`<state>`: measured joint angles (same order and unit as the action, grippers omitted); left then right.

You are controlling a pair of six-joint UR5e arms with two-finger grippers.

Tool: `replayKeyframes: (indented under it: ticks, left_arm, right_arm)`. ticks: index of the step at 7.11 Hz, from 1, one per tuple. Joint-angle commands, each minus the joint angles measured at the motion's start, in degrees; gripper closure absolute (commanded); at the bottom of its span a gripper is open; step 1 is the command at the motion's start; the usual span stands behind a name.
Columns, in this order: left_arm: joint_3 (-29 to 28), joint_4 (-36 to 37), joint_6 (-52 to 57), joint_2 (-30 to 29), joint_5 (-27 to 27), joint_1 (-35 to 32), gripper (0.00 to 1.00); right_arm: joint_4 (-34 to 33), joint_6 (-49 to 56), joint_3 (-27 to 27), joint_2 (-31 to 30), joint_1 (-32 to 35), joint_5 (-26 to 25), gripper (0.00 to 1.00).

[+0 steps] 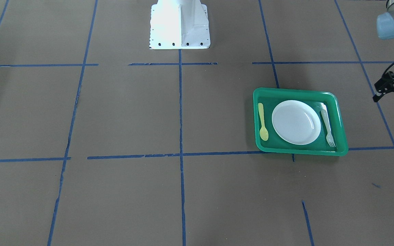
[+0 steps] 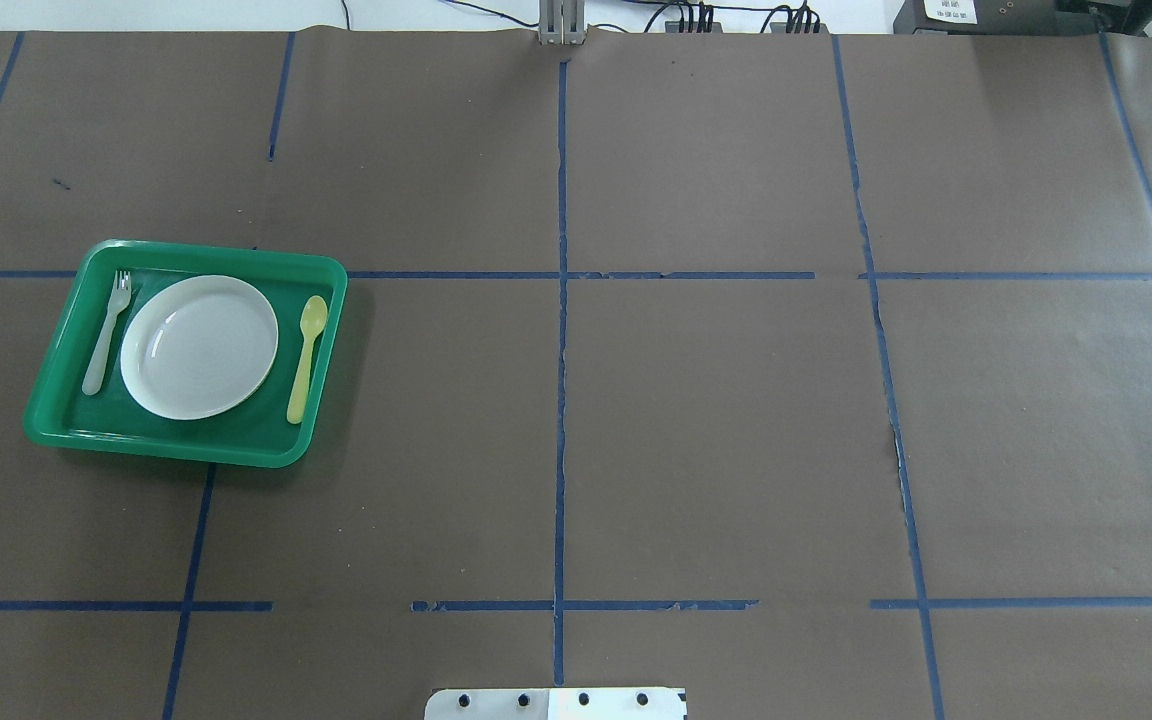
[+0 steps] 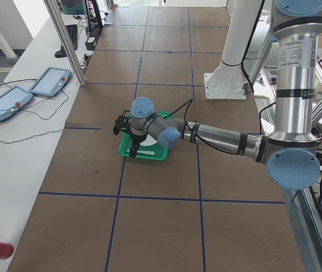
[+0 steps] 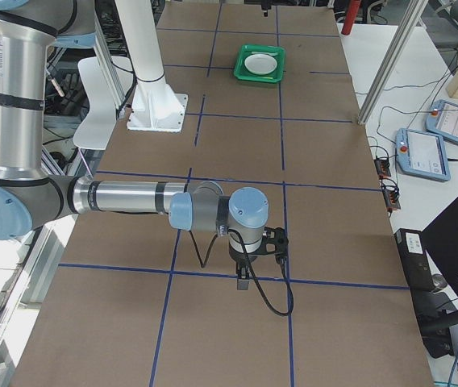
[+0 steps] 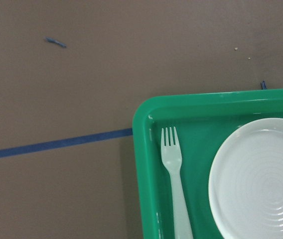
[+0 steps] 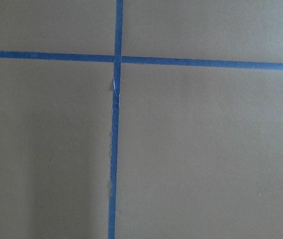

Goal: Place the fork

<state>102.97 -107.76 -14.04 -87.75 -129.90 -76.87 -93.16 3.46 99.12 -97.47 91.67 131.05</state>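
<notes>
Fork (image 2: 106,336) lies flat in the green tray (image 2: 176,452), in the strip between the white plate (image 2: 198,346) and the tray's wall on the robot's left. Its long axis runs away from the robot, tines at the far end. The left tool (image 1: 390,99) hangs above the counter (image 2: 716,430) outside that wall, jaws spread and empty, so the fork sits to its right. The left arm is much nearer. The right tool (image 4: 245,278) is well apart, open and empty.
</notes>
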Motion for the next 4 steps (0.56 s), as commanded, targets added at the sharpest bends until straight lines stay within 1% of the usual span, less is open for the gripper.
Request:
replayKeyframes:
  ticks: [1,2,3,4]
  left_arm:
    - [-0.66,11.75,17.33,-0.23,0.17,-8.88,0.00]
    - [-4.76,12.39,20.60,0.20,-0.18,-13.69,0.00]
    - [-7.67,14.75,20.46,0.82,-3.84,-16.18,0.00]
    - [-8.48,15.20,20.29,2.39,-5.61,-16.38,0.00]
  right_arm:
    - [0.00,0.05,0.02,0.00,0.00,0.00,0.00]
    - [0.00,0.06,0.02,0.00,0.00,0.00,0.00]
    - [0.00,0.06,0.02,0.00,0.00,0.00,0.00]
    - [0.00,0.06,0.02,0.00,0.00,0.00,0.00]
